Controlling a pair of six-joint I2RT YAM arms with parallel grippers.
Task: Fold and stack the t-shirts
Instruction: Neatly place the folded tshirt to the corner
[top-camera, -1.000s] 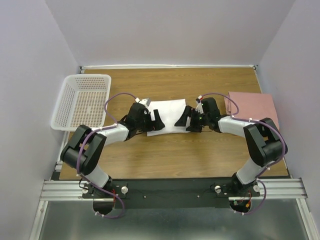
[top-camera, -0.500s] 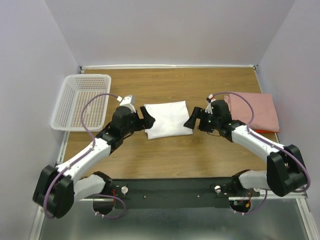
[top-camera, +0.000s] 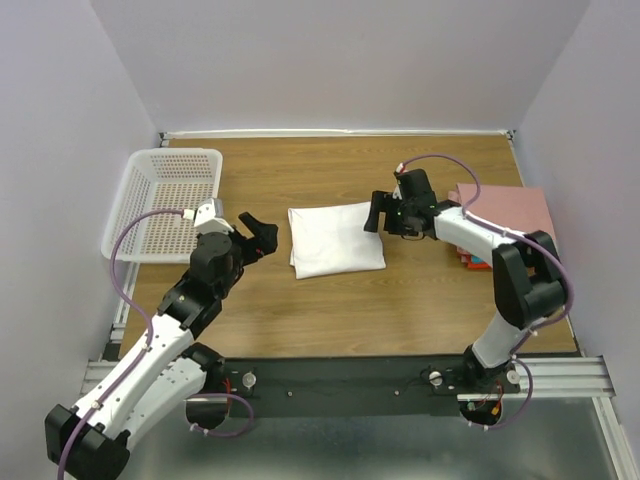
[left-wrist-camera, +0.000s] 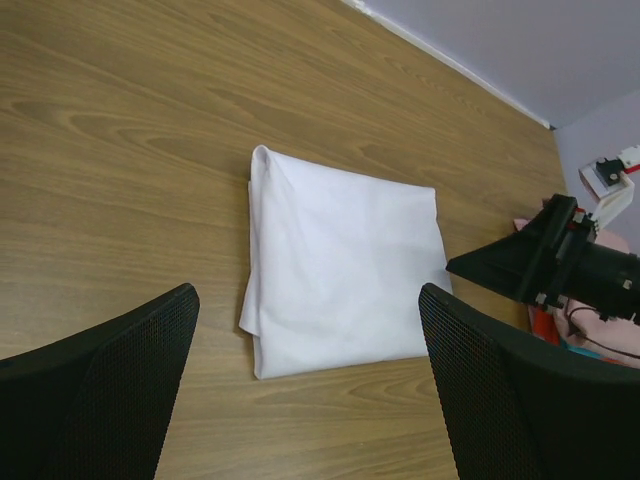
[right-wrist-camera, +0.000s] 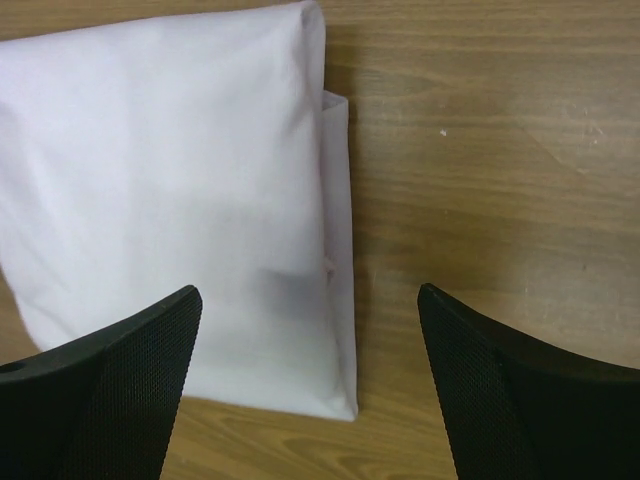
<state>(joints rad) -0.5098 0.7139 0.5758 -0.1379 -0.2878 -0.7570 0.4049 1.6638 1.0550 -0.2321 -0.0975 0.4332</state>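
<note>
A folded white t-shirt (top-camera: 335, 240) lies flat in the middle of the wooden table. My left gripper (top-camera: 258, 235) hangs open to its left, apart from it; in the left wrist view the white t-shirt (left-wrist-camera: 340, 270) lies ahead of the left gripper (left-wrist-camera: 305, 292). My right gripper (top-camera: 377, 212) is open at the shirt's far right corner. In the right wrist view the white t-shirt's (right-wrist-camera: 170, 200) folded edge runs between the spread fingers of the right gripper (right-wrist-camera: 310, 290), which hold nothing. A folded pink t-shirt (top-camera: 510, 205) lies at the right, with red-orange and blue edges (top-camera: 470, 262) showing under it.
A white perforated basket (top-camera: 165, 200) stands at the table's left edge. Bare wood (top-camera: 400, 310) stretches between the white shirt and the arm bases. The right arm's forearm lies across the pink shirt's near left side.
Both grippers have left the white shirt. The left arm drew back to the left. The right gripper swung out right, then came to the shirt's far right corner.
</note>
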